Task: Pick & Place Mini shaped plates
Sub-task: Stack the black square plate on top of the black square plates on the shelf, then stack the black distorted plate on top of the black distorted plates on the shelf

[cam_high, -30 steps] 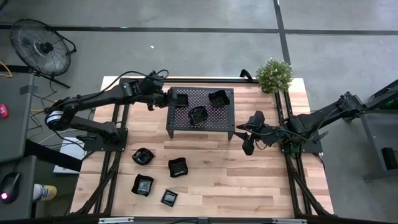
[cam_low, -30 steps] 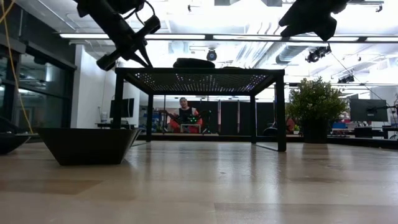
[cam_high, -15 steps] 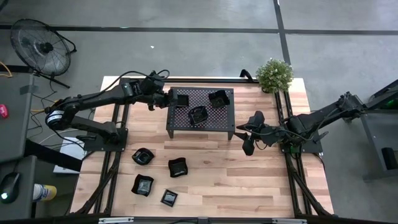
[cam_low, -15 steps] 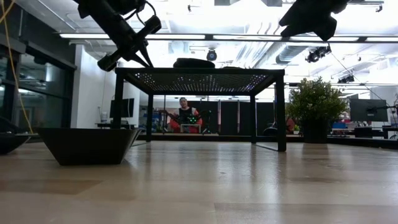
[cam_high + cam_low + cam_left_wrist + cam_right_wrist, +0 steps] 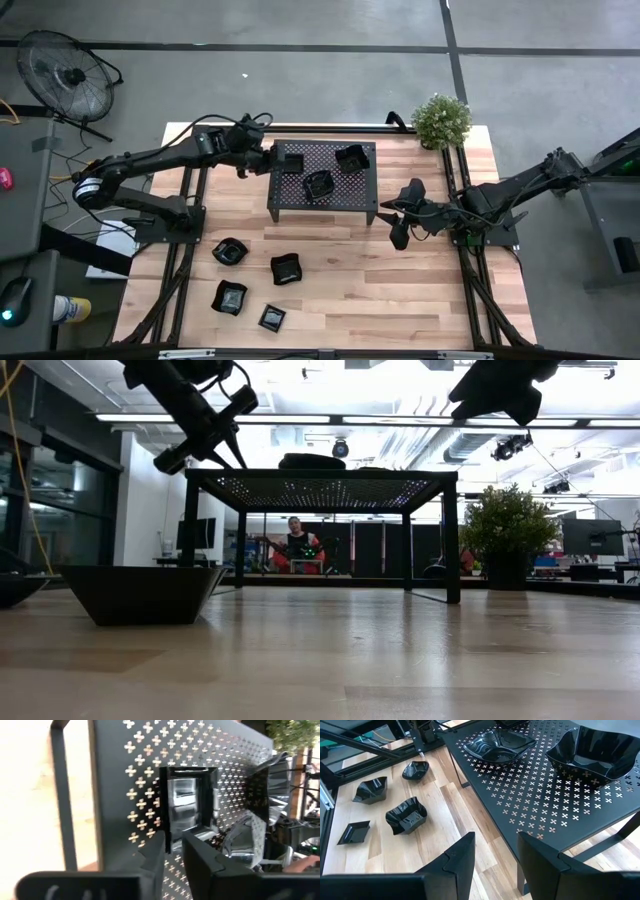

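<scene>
Three mini plates sit on the black mesh rack [image 5: 322, 200]: a small square one [image 5: 292, 160] near its left end, a wavy one [image 5: 318, 184] and a deep one [image 5: 351, 157]. Several more lie on the wooden table, among them a dish [image 5: 229, 252] and a crumpled-looking one [image 5: 286, 268]. My left gripper [image 5: 270, 158] reaches over the rack's left end and is opening over the square plate [image 5: 187, 807]. My right gripper [image 5: 400, 228] waits open off the rack's right end, touching nothing [image 5: 496, 850]. My left gripper is slightly open by the square plate's rim at the corner facing the table's left edge [image 5: 172, 839]. The fingers come slanting down from the table's left. The plate sits flat with its base on the rack's mesh top.
A potted plant [image 5: 441, 120] stands at the table's far right corner. The rack's legs [image 5: 451, 535] rise from the table's far middle. A person sits in the room behind [image 5: 297, 545]. Bare wood lies between the rack and the loose plates.
My left gripper has tipped a little over the rack's left end. The square plate stays where it was on the rack.
</scene>
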